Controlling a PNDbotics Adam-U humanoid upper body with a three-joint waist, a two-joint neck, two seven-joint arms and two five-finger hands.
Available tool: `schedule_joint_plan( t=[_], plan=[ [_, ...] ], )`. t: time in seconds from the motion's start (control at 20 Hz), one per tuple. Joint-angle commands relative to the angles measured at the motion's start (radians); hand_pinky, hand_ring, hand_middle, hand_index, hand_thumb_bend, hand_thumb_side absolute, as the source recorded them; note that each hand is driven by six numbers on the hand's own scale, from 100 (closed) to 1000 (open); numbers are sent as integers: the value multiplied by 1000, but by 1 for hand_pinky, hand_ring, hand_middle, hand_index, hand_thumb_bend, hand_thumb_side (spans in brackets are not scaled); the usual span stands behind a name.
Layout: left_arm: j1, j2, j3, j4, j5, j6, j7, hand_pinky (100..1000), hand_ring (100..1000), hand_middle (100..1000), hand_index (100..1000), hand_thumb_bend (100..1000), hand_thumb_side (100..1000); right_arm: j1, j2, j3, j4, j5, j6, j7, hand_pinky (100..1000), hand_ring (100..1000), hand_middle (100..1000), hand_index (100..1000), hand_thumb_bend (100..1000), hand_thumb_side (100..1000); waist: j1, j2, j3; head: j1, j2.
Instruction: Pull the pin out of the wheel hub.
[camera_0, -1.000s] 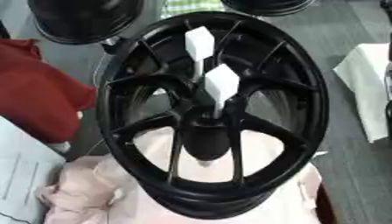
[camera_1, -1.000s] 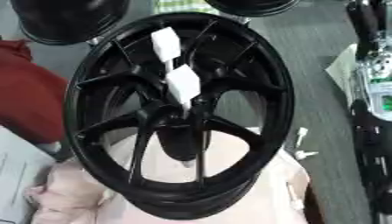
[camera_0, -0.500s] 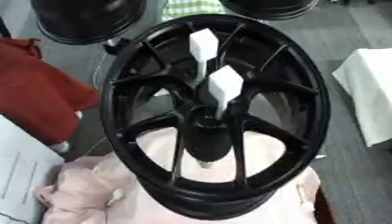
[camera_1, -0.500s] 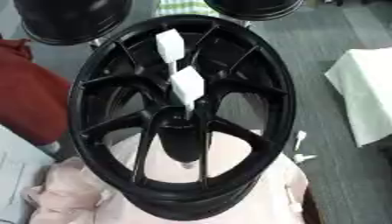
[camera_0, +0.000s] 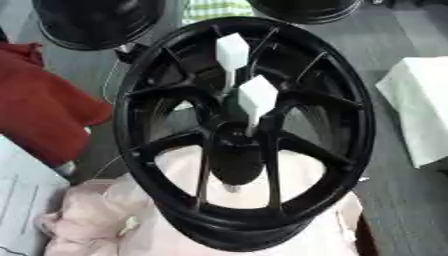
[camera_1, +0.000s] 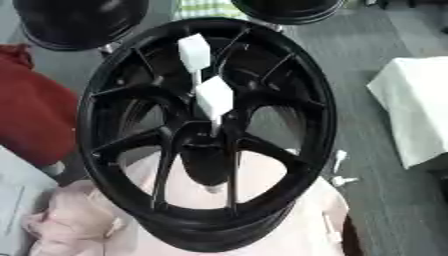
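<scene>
Sticking up out of the middle of the wheel are two white pins with blocky heads on thin stems: the nearer white pin rises from the hub area, and the farther white pin stands just behind it, closer to the far rim. Both are seated in the glossy black multi-spoke alloy wheel hub, which fills most of both views and lies face-up, tilted a bit toward the camera, with its dark centre bore right below the nearer pin's stem. The wheel rests on a pale pink crumpled cloth that shows through the spokes and bunches up at the lower left. Further out, a red fabric bundle sits to the left, a white folded cloth lies off to the right on the grey floor, and a couple of small white bits lie just beside the wheel's right edge. Two more black round wheels peek in along the top edge. No robot hand shows in either view, so can't tell whether either is released or clenched.
</scene>
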Motion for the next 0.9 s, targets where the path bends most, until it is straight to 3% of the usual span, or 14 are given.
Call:
schedule_joint_plan(
  t=[0.05, 0.5, 0.9],
  plan=[
    [-8, 32, 4, -14, -3, -1, -4, 603, 630, 529, 758, 100, 768, -34, -62, 41, -44, 64, -9, 46, 916, 874, 750, 805, 100, 198, -14, -22, 4, -12, -4],
    [-11, 32, 4, -17, -10, 1, -8, 602, 629, 528, 758, 100, 777, -105, -82, 168, -53, 120, -61, 117, 910, 875, 757, 811, 100, 211, -24, 6, 14, -16, -20],
    [-16, 31, -3, -17, -11, 4, -15, 602, 629, 528, 758, 100, 780, -152, -80, 260, -53, 138, -59, 141, 901, 873, 755, 818, 100, 222, -27, 11, 21, -12, -21]
  ],
)
